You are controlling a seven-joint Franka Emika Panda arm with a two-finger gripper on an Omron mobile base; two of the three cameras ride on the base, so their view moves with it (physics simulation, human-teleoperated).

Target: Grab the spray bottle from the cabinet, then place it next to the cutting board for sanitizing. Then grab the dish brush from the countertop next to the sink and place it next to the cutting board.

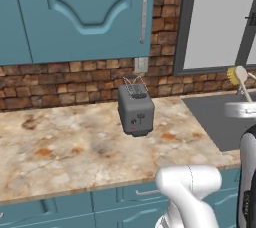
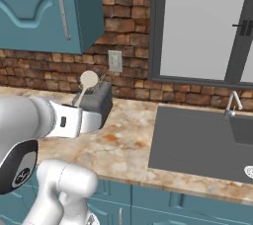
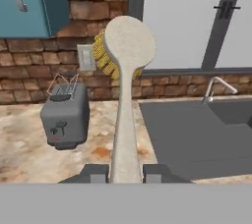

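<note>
At bottom centre, fingers: clamped on the dish brush handle.
Brush: upright, yellow bristles at upper centre.
Toaster: left, on the marbled surface.
Sink: right, faucet behind.

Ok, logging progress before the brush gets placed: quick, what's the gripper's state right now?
Gripper: shut on the dish brush, pinching its pale handle low down, bristle head pointing up.

hidden: toaster partly behind arm | cut off: sink, right edge, seemingly
</note>
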